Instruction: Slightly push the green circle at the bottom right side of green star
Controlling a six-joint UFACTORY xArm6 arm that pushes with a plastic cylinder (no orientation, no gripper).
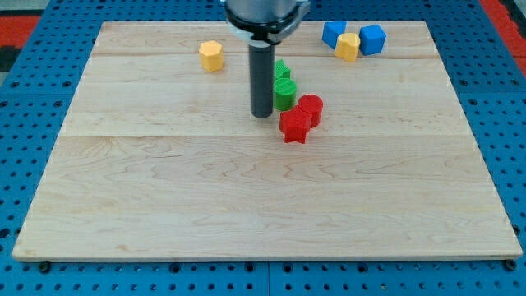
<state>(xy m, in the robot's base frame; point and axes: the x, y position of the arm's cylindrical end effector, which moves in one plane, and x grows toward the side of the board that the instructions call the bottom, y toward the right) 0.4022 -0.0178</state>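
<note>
The green circle (285, 94) lies near the board's top middle, just below and to the right of the green star (280, 71), which is partly hidden behind my rod. My tip (262, 114) rests on the board just to the left of the green circle, close to touching it. A red circle (311, 108) and a red star (294, 127) sit right below and to the right of the green circle, close against each other.
A yellow hexagon block (211, 56) lies at the top left. Two blue blocks (333, 34) (372, 39) flank a yellow block (348, 47) at the top right. The wooden board (164, 205) lies on a blue pegboard.
</note>
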